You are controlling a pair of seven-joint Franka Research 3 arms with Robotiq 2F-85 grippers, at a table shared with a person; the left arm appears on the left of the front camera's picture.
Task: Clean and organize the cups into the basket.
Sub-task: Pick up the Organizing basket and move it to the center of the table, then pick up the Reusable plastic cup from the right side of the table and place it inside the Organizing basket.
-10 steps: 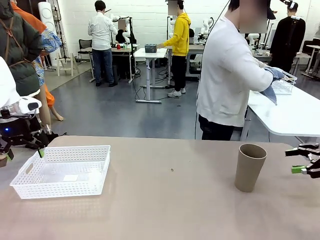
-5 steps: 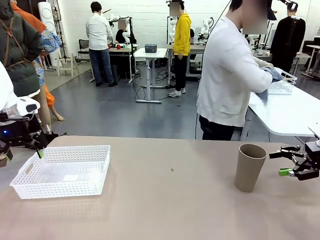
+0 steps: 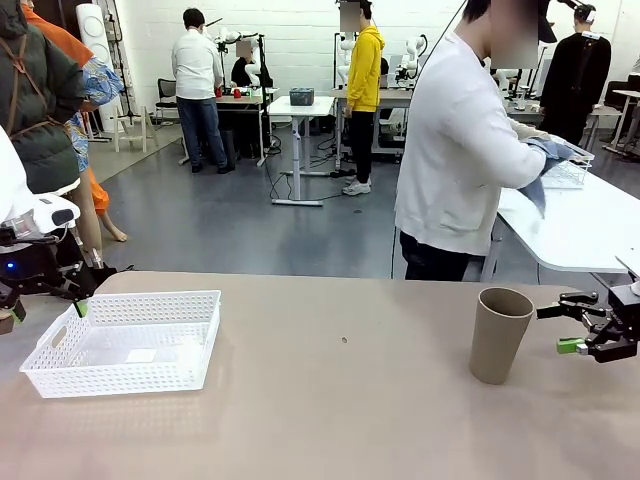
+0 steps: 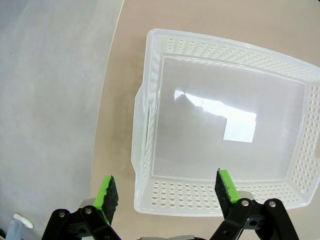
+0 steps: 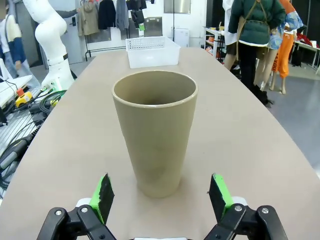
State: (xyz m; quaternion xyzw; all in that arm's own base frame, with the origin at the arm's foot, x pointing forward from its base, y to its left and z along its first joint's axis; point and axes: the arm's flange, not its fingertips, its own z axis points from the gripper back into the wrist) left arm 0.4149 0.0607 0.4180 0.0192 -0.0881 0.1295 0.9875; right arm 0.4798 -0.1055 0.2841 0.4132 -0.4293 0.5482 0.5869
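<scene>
Cup (image 5: 155,130): tan, matt, fine even surface with no shine; looks like moulded fibre or matt plastic, cannot tell which. Basket (image 4: 225,47): white plastic, perforated walls, smooth glossy bottom throwing back bright light patches. Table (image 3: 340,400): beige-brown top, smooth, matt with a faint soft sheen. Left gripper (image 4: 166,189): green pads (image 4: 107,192) matt and rubbery-looking, on black satin links. Room floor (image 3: 250,220): grey, smooth, slightly glossy. Person's top (image 3: 450,150): white cloth, matt

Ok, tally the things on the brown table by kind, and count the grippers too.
Cup: 1, tan
Basket: 1, white
Grippers: 2, the left gripper and the right gripper, both open
Total: 4
</scene>
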